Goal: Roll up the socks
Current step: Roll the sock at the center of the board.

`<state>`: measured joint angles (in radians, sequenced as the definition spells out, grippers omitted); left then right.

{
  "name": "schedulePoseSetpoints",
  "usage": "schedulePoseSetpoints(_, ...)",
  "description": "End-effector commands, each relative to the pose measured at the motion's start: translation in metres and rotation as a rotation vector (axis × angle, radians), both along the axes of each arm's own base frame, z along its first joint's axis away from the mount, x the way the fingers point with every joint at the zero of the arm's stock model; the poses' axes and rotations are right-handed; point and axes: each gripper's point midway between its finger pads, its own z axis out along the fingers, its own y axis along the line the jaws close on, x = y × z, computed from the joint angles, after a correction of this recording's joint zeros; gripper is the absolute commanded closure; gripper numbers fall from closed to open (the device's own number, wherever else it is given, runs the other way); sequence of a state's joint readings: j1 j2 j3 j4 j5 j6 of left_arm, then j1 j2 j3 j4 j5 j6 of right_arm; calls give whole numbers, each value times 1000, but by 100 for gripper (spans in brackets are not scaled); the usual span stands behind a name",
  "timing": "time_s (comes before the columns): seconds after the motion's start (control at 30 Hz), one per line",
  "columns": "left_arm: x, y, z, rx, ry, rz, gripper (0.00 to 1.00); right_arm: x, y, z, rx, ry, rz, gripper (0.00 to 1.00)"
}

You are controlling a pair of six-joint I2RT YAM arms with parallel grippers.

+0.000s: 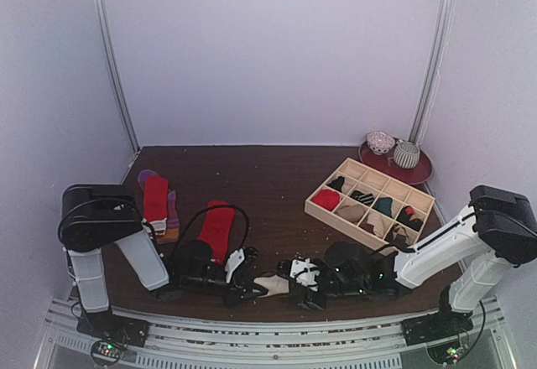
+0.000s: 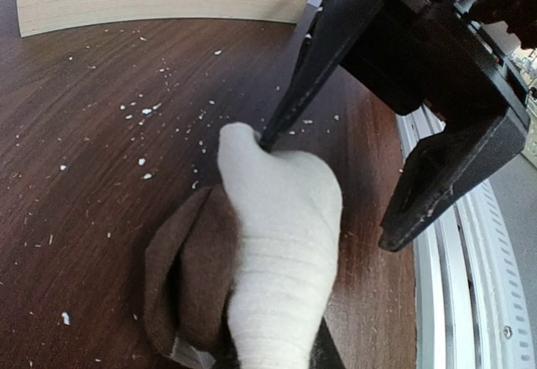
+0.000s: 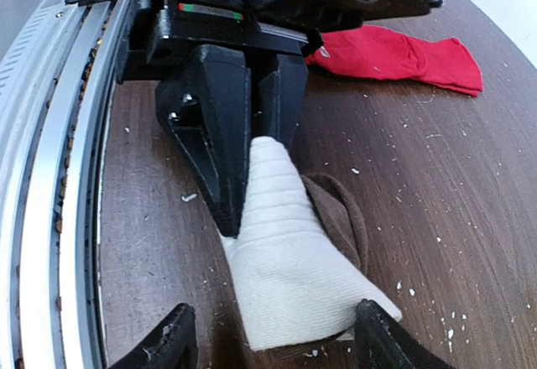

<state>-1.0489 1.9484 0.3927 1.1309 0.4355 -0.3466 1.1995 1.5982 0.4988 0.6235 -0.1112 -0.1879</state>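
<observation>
1. The left gripper [image 3: 252, 168] clamps the narrow end of the cream sock [image 3: 294, 260]; the pinched tip is hidden between its fingers.
2. The right gripper [image 3: 277, 335] stands open astride the sock's wide end, its fingers cut off by the frame.
3. A brown cloth [image 3: 346, 218] lies mostly covered beneath, on the table [image 3: 453, 201].

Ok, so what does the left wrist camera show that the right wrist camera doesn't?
Only the left wrist view shows the wooden grid tray. Only the right wrist view shows a red sock directly on the table and the left end effector, shut on the cream sock. Both show that sock, the brown fabric beside it, the speckled table and the open right end effector.
</observation>
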Motion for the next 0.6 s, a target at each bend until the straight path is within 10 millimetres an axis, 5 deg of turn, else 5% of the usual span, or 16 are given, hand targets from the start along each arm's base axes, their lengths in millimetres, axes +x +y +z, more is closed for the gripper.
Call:
schedulePoseSetpoints(0.0, -28, 40, -68, 260, 166, -17, 100, 18, 4, 6, 27, -59, -81, 35)
schedulePoseSetpoints(0.1, -28, 41, -69, 260, 165, -18, 100, 15, 7, -3, 3, -24, -63, 37)
schedulePoseSetpoints(0.43, -20, 37, -60, 224, 105, -3, 100, -33, 16, -29, -14, 280, 88, 70)
schedulePoseSetpoints(0.57, -6, 31, -41, 173, -9, 24, 83, -47, 14, -35, -52, 419, 96, 81)
